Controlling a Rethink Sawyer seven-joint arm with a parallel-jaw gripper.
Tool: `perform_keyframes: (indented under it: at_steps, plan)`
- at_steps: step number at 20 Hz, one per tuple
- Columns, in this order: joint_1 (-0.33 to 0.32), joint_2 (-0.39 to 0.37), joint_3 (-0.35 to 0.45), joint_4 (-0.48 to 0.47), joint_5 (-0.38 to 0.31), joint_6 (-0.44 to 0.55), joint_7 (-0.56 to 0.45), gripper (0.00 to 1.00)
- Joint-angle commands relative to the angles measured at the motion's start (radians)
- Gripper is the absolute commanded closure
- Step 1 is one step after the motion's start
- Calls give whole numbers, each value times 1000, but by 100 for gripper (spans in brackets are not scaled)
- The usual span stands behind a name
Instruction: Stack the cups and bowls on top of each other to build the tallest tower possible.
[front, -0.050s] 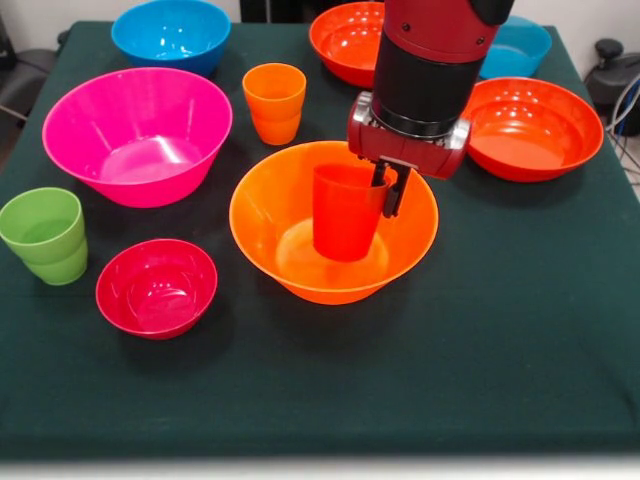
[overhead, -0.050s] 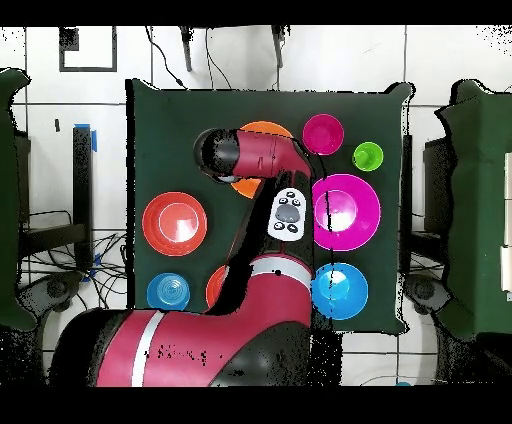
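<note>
the jaws (front, -0.050s: 390, 190) are pinched on the rim of the glossy red-orange tapered plastic cup (front, -0.050s: 345, 215), one black finger (front, -0.050s: 394, 195) showing outside the cup's right wall. the cup stands mouth up, its long axis close to vertical with a slight lean, narrow end down inside the widest orange plastic bowl (front, -0.050s: 265, 235); whether its base touches the bowl's floor cannot be told. the bowl sits upright near the middle of the dark green cloth-covered table (front, -0.050s: 480, 380).

just beyond the bowl stands an orange plastic cup (front, -0.050s: 274, 102), upright, mouth up. to the left in the front view is the wide pink plastic bowl (front, -0.050s: 137, 135), with a small crimson plastic bowl (front, -0.050s: 156, 287) nearer the camera and a light green plastic cup (front, -0.050s: 44, 235) at the left edge, all mouth up. a blue plastic bowl (front, -0.050s: 171, 34) lies at the far left, a red-orange plastic bowl (front, -0.050s: 346, 42) at the far middle, a second blue bowl (front, -0.050s: 520, 48) partly behind the arm, and another red-orange bowl (front, -0.050s: 535, 128) to the right.

from overhead the red and black arm (overhead, -0.050s: 260, 160) hides most of the orange bowl. around the table are white floor tiles (overhead, -0.050s: 110, 60), cables and dark chairs (overhead, -0.050s: 15, 200).
</note>
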Motion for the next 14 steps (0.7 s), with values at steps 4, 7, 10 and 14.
perform_keyframes:
  at_steps: [4,7,10,14]
  plan:
    - [-21,0,121,17,-88,-37,-90,100]
    - [-26,7,125,12,-91,-43,-96,100]
    - [-26,6,124,11,-92,-39,-95,100]
    - [-25,8,128,12,-88,-41,-89,100]
